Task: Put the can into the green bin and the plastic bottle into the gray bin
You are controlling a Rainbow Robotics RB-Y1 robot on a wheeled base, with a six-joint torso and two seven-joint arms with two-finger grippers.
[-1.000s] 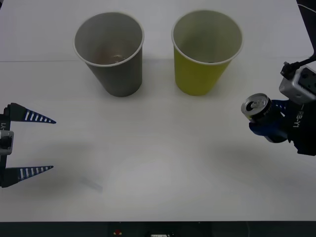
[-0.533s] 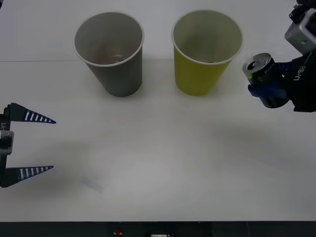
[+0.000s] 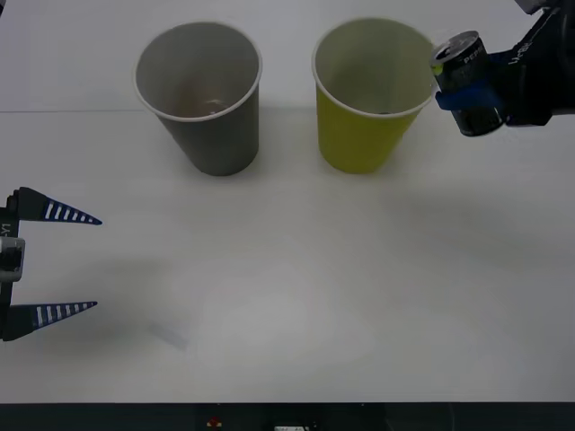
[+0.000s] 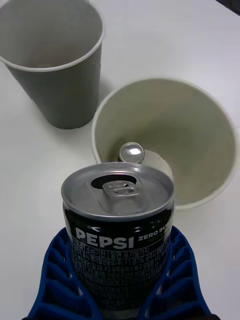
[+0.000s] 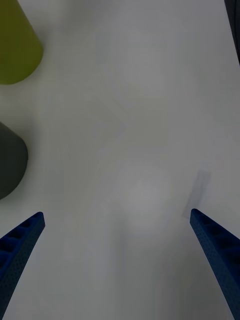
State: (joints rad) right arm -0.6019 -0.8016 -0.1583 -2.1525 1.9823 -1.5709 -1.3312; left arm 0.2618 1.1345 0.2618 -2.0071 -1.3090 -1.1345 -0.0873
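My right gripper (image 3: 464,93) is shut on the can (image 3: 461,65), a small black Pepsi can with a silver pull-tab top (image 4: 119,187). It hangs tilted just beyond the right rim of the green bin (image 3: 364,135), level with the rim. In the right wrist view the green bin (image 4: 220,145) lies right behind the can, and a small round silver thing (image 4: 131,151) rests on its floor. The gray bin (image 3: 216,135) stands upright to the left of the green one. The plastic bottle is out of view. My left gripper (image 3: 94,263) waits open at the table's left edge.
The white table (image 3: 287,269) spreads bare in front of both cups. A faint smudge (image 3: 169,335) marks the surface near the left gripper. The table's front edge runs along the bottom of the front view.
The right gripper has carried the can away from me and upward, from the table's right side up to the green bin's right rim. The left arm has stayed still.
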